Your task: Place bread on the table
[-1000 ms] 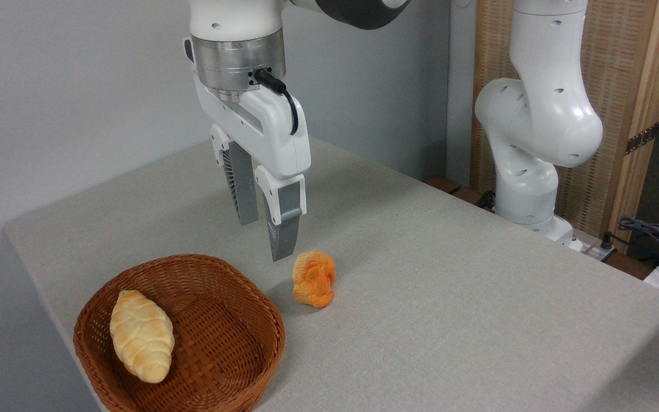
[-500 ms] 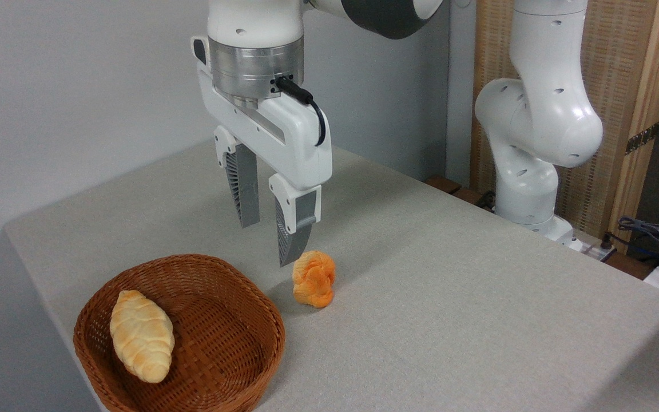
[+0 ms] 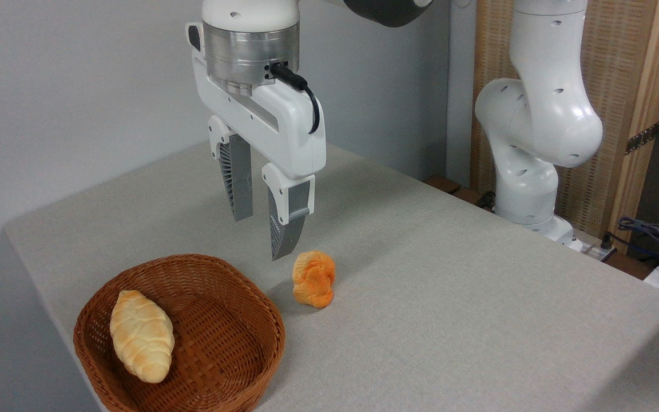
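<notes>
The bread, a pale golden braided loaf, lies in the left half of a brown wicker basket at the front left of the grey table. My gripper hangs above the table behind the basket's far rim, up and to the right of the loaf. It is open, fingers pointing down, with nothing between them.
A small orange knot-shaped bun sits on the table just right of the basket and below the gripper's right finger. The arm's white base stands at the table's far right edge. Cables lie beyond it.
The gripper shifted right half a second ago, then moved slightly back left and upward. It stays open. Loaf, bun and basket have not moved.
</notes>
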You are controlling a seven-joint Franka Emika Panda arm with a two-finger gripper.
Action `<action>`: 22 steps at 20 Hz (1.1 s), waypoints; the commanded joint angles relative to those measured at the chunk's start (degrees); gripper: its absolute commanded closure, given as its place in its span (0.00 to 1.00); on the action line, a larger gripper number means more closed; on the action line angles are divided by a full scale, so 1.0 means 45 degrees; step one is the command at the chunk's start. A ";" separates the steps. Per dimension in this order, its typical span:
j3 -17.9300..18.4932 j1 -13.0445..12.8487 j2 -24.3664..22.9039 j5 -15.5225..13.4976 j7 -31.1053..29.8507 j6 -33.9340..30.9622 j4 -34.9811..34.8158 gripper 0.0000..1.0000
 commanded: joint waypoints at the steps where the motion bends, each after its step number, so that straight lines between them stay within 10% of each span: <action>1: 0.0053 -0.0091 0.0076 -0.0061 -0.0020 -0.0162 0.0109 0.00; 22: -0.0297 -0.0482 0.0641 -0.0021 -0.2246 0.1418 0.0090 0.00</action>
